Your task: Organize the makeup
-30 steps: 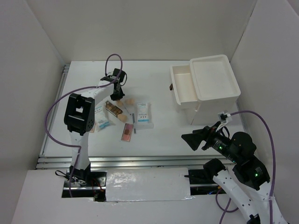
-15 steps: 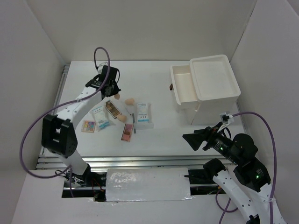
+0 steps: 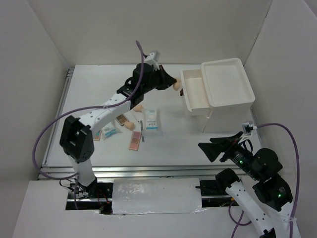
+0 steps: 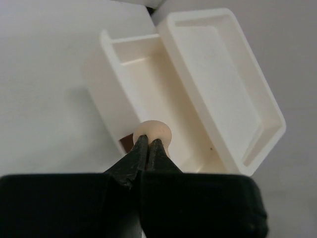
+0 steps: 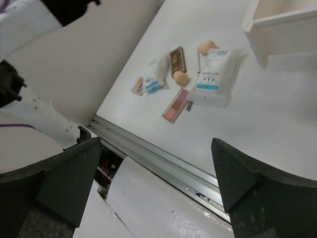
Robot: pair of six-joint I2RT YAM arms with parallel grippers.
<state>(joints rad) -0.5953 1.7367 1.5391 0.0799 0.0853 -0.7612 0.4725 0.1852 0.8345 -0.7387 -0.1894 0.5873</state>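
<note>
My left gripper (image 3: 173,85) is shut on a beige egg-shaped sponge (image 4: 153,132), held in the air just off the left edge of the open drawer (image 4: 148,84) of the white drawer box (image 3: 225,82). The rest of the makeup lies left of centre on the table. It includes two sponges (image 3: 137,107) (image 3: 130,125), a white-and-blue packet (image 3: 152,119), a pink palette (image 3: 134,141), a brown palette (image 5: 177,58), another packet (image 5: 154,74) and a small palette (image 5: 137,85). My right gripper (image 3: 212,149) hangs open and empty at the near right, well clear of all of it.
The drawer sticks out to the left of the box, and what shows of its inside looks bare. A small dark brown piece (image 4: 126,145) sits on the drawer's front. White walls (image 3: 29,74) close in the table, and a metal rail (image 5: 163,166) runs along its near edge.
The left arm has left the makeup pile and swung right to the drawer, carrying a sponge. Its jaws closed before that move. The right arm has barely moved.
</note>
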